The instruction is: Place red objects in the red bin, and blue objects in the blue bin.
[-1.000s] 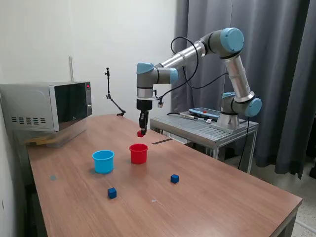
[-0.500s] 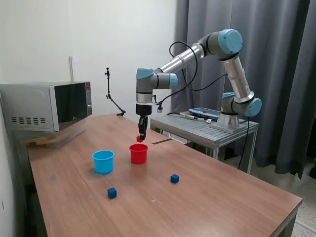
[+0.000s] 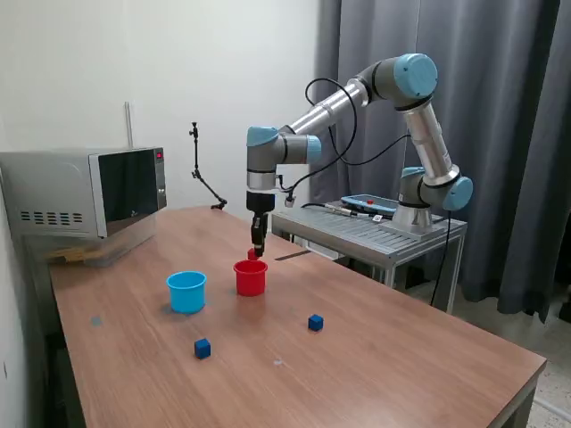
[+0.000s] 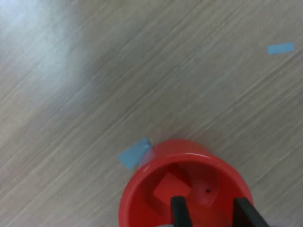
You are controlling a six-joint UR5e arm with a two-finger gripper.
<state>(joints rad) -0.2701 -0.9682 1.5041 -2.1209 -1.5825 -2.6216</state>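
1. My gripper (image 4: 211, 213): I am hanging directly over the red cup (image 3: 251, 277), fingertips just above its rim. In the wrist view the two dark fingers (image 4: 180, 213) are standing apart with the red cube gripped between them.
2. Red cube (image 4: 171, 187): it is held between my fingers, just above the red cup's rim. In the exterior view a small red patch (image 3: 252, 255) is showing at my fingertips above the rim; that is the cube.
3. Light blue cup (image 3: 186, 292): it is standing upright on the table (image 3: 401, 357), beside the red cup toward the exterior view's left.
4. Two dark blue cubes (image 3: 202, 349) (image 3: 315, 323): both are resting on the table, well apart, outside either cup.
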